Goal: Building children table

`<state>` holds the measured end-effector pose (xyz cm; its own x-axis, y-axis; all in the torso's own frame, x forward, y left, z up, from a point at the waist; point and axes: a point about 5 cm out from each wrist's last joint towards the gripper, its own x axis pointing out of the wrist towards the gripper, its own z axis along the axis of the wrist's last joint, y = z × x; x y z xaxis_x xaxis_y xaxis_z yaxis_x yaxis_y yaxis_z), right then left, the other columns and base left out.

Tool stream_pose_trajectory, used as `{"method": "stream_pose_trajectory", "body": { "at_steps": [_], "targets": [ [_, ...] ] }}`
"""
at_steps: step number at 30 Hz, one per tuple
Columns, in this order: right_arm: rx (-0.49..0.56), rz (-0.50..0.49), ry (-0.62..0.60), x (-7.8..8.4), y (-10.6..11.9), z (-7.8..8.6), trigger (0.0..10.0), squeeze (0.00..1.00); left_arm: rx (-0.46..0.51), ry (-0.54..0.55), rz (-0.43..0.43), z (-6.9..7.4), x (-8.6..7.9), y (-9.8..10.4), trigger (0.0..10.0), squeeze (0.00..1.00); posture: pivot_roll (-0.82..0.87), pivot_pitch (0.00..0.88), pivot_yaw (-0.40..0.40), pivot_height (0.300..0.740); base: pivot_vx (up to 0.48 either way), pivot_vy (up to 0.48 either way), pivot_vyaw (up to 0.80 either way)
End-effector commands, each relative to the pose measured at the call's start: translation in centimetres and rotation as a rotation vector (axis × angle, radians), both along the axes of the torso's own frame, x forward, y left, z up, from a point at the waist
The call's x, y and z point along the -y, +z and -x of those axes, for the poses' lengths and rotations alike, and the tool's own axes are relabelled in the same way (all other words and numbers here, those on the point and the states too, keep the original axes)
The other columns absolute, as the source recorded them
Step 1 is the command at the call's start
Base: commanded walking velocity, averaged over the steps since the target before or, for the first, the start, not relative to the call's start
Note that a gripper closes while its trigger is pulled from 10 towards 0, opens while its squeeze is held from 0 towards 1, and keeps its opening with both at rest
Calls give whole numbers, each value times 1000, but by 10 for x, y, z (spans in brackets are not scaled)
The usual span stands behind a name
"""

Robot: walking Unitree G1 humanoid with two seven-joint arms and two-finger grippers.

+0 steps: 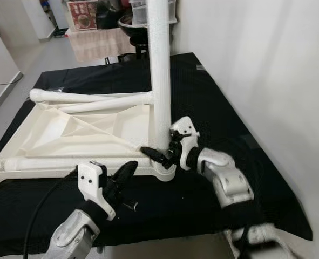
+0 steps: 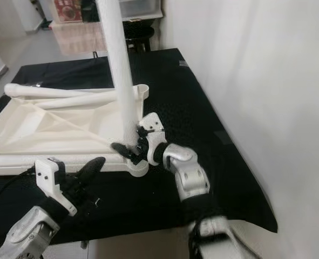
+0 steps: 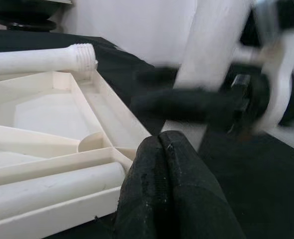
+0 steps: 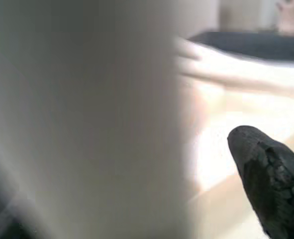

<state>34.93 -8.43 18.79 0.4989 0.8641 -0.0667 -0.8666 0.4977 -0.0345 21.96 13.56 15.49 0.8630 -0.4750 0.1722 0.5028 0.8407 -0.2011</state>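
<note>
Black cloth [image 1: 213,102] covers the work surface, its right edge against a plain white wall [image 1: 267,65]. Grey floor [image 1: 35,59] to the rear left. Behind: a cloth-draped beige table [image 1: 97,43] with boxes on top, and a black round stool [image 1: 132,27].

Two silver metallic arms with rounded jointed segments, white plastic wrist housings, left gripper [image 1: 128,171] and right gripper [image 1: 155,155] each with long matte-black textured fingers, black cable trailing from left arm
</note>
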Motion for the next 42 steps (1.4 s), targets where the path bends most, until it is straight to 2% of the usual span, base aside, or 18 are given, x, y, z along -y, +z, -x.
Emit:
{"method": "stream_pose_trajectory", "body": {
  "at_steps": [1, 2, 4, 5, 8, 9, 10, 11, 22, 27, 28, 29, 30, 32, 38, 39, 40, 42],
  "targets": [
    [-9, -25, 107, -4, -1, 1, 10000, 1000, -16, 12, -22, 1, -2, -5, 10000, 0, -77, 63, 32, 740, 0, 0, 0],
    [-19, -21, 166, -3, 2, -1, 10000, 592, -17, 13, -26, 1, -2, -5, 10000, 0, -75, 61, 30, 740, 0, 0, 0],
    [-39, -17, 214, -3, 4, -2, 10000, 592, -17, 14, -31, 1, -2, -5, 10000, 0, -73, 59, 31, 740, 0, 0, 0],
    [-57, -9, 279, -2, 5, -2, 10000, 0, -18, 14, -38, 1, -1, -6, 10000, 0, -69, 57, 30, 740, 0, 0, 0],
    [-102, 3, 354, -1, 5, -2, 10000, 0, -19, 14, -47, 2, -1, -6, 10000, 0, -66, 54, 29, 740, 0, 0, 0],
    [-116, 16, 367, 0, 3, -3, 4235, 0, -20, 14, -49, 2, 0, -6, 10000, 0, -64, 53, 28, 740, 0, 0, 0],
    [-126, 24, 375, 1, 2, -5, 4235, 0, -20, 14, -50, 2, 0, -6, 10000, 0, -64, 53, 28, 740, 0, 0, 0],
    [-133, 32, 366, 2, 0, -7, 0, 0, -20, 14, -52, 2, 0, -6, 10000, 0, -63, 56, 29, 740, 0, 0, 0],
    [-98, 16, 311, 20, 2, -12, 0, 0, -18, 16, -57, 2, 1, -5, 10000, 0, -71, 71, 37, 740, 0, 0, 0],
    [-74, 88, 127, 39, -8, -7, 0, 0, -19, 16, -58, 3, 0, -5, 10000, 0, -75, 79, 30, 740, 0, 0, 0],
    [-40, 46, -244, 34, -16, -11, 0, 0, -19, 17, -59, 3, -2, -5, 10000, 0, -62, 79, 18, 740, 0, 0, 0],
    [-69, 30, -358, 19, -32, 11, 0, 0, -19, 18, -63, 3, -3, -4, 10000, 0, -58, 88, 32, 740, 0, 0, 0],
    [-69, 30, -358, 19, -32, 11, 0, 0, -19, 18, -63, 3, -3, -4, 10000, 0, -58, 88, 32, 740, 0, 0, 0],
    [-85, -4, -468, 6, -41, 42, 0, 0, -20, 20, -75, 3, -4, -4, 10000, 0, -55, 87, 56, 740, 0, 0, 0],
    [-55, 2, -476, 17, -33, 20, 0, 0, -27, 5, -67, 2, -5, -5, 10000, 0, -58, 76, 43, 740, 0, 0, 0],
    [-50, 13, -478, 17, -31, 16, 902, 0, -27, 3, -67, 2, -5, -5, 10000, 0, -62, 73, 46, 740, 0, 0, 0],
    [-42, 8, -471, 16, -27, 10, 10000, 0, -26, 8, -67, 1, -5, -5, 10000, 0, -58, 71, 46, 740, 0, 0, 0],
    [-26, -8, -475, 16, -18, 2, 10000, 47, -25, 18, -64, 1, -5, -5, 10000, 0, -55, 70, 46, 740, 0, 0, 0]
  ]
}}
